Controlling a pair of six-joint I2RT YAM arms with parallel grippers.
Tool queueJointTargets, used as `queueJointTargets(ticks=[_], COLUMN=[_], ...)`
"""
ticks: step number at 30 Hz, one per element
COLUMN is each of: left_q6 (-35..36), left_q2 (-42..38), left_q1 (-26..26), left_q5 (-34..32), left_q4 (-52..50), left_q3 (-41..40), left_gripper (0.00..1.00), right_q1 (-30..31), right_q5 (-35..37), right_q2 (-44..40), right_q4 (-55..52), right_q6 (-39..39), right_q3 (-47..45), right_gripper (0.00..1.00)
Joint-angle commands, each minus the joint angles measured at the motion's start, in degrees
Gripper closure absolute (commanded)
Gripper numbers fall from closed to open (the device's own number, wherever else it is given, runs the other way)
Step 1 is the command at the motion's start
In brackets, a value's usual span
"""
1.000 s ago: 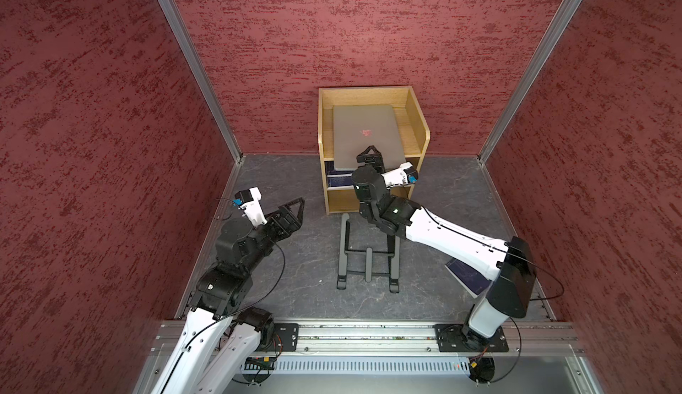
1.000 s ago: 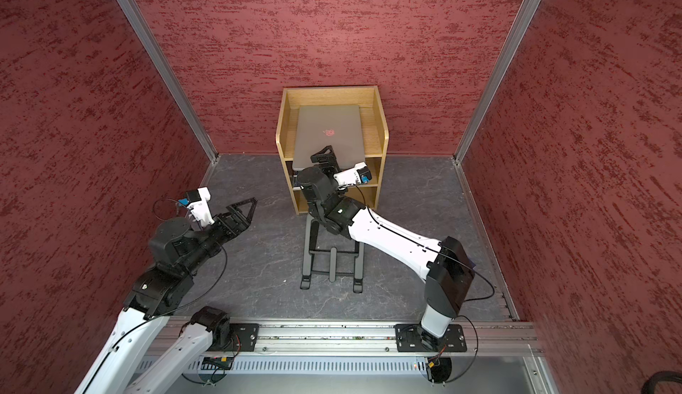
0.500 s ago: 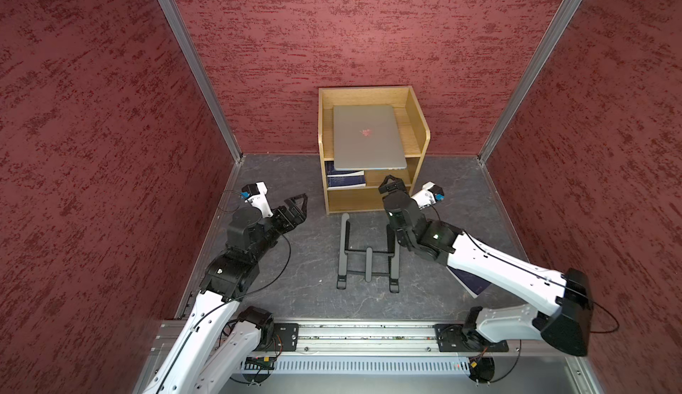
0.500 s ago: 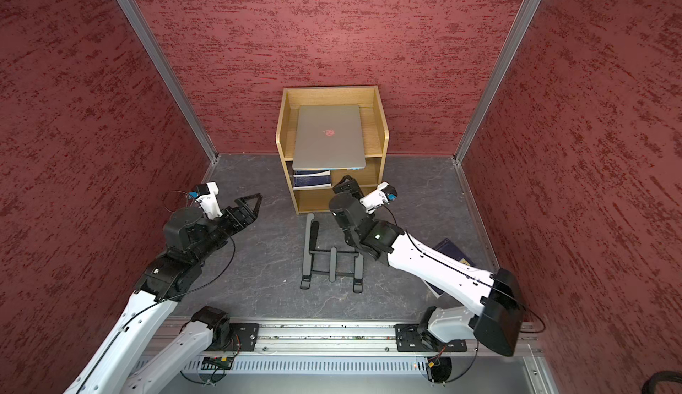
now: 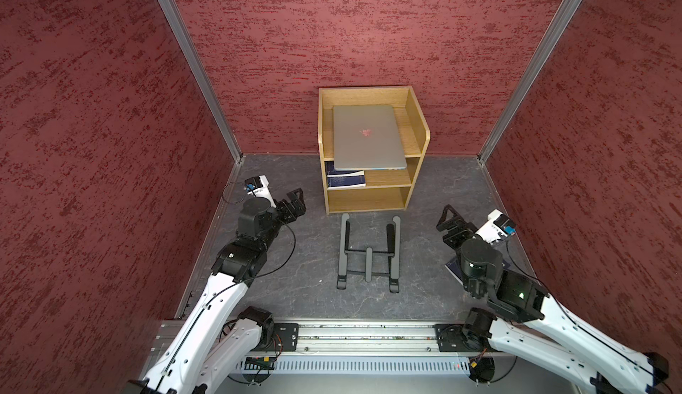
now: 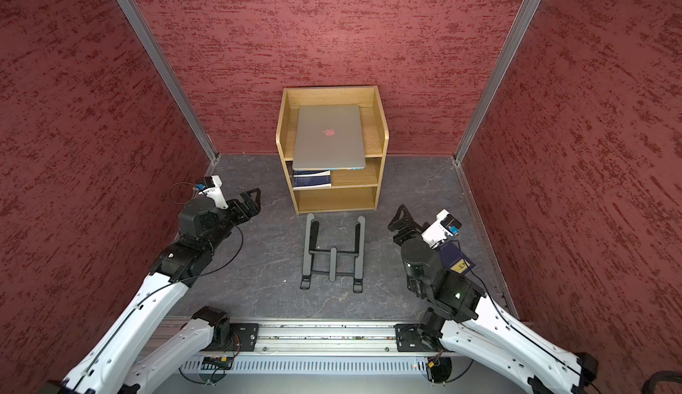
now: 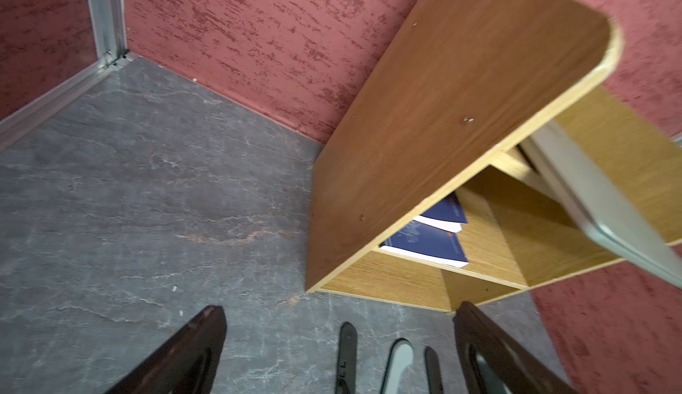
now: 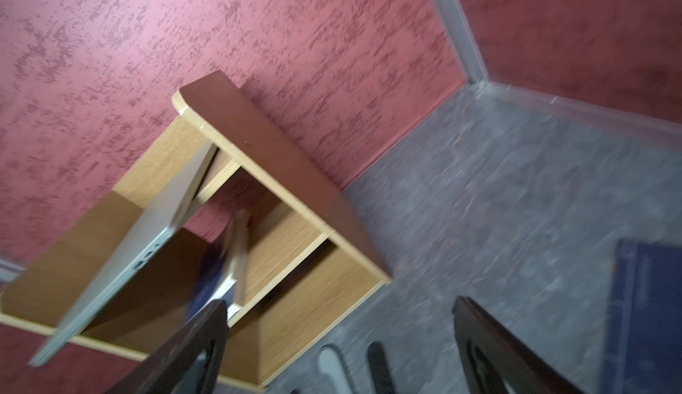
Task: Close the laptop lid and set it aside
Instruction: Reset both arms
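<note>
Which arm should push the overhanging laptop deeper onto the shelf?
Left, marginally: the left pincer is open, nearer the shelf and aimed at it; the laptop sits slightly toward that side. The right pincer hangs further back.

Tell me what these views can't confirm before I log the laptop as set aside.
- How the laptop seats on the shelf: its own top hides that in both top views.
- The floor book: mostly under the right arm; blurred and edge-cut in the right wrist view.
- The shelf books: titles too small.
</note>
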Motion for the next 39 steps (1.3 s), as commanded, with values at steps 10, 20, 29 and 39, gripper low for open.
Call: queueJointTargets(ticks=[10, 20, 29, 39], left_q6=[10.1, 18.3, 23.5, 28.6], left_q2=[7.9, 13.7, 26.8, 37.1], left_q1=[5.5, 10.2, 12.7, 14.4], left_q5=[-12.6, -14.2, -11.0, -1.1], left_q4=[15.6, 37.0, 53.9, 73.0], left_q3=[-7.6, -19.4, -24.1, -27.6], left_gripper=[0.0, 0.0, 0.0, 0.0], right_q1=[-24.3, -45.3, -48.5, -49.3], right_q5=[-9.1, -28.4, -31.6, -34.8], right_q2=[7.4, 28.3, 43.0, 43.7], right_q4=[26.9, 41.9, 55.7, 63.2], right_q6=[-36.2, -41.5, -45.4, -49.4], right_q3=[-11.8, -10.1, -12.8, -16.4], right_gripper=[0.02, 0.02, 0.02, 0.02])
